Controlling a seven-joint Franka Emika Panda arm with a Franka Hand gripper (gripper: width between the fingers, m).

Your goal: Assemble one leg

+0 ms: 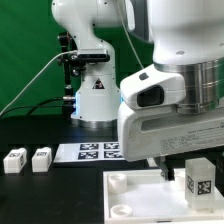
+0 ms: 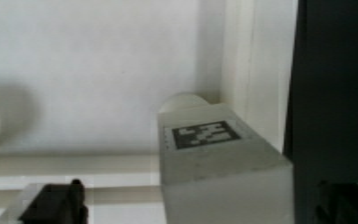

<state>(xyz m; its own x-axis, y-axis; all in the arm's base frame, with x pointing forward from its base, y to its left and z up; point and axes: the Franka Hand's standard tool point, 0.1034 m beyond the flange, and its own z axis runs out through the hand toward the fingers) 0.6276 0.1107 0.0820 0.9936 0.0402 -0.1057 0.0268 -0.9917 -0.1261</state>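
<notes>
Upright on the smooth white square panel (image 1: 140, 203), near its edge toward the exterior view's right, stands 1 leg (image 1: 197, 179), a small oblong white block with a black-and-white tag. The gripper (image 1: 170, 166) hovers beside it, fingers (image 2: 51, 203) spread, pinching nothing. A 2nd leg (image 1: 15, 160) and a 3rd leg (image 1: 41, 158) sit on the black desk beside the marker board (image 1: 98, 151).

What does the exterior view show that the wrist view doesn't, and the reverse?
Exterior view only: two more small white oblong tagged legs, one beside the other, lying off the panel; the thin flat white marker board; the white arm base.
Wrist view only: nothing more.
Both: a dark fingertip, apart from the leg's side; the upright white oblong leg with a black-and-white tag, standing on the large white square panel.
</notes>
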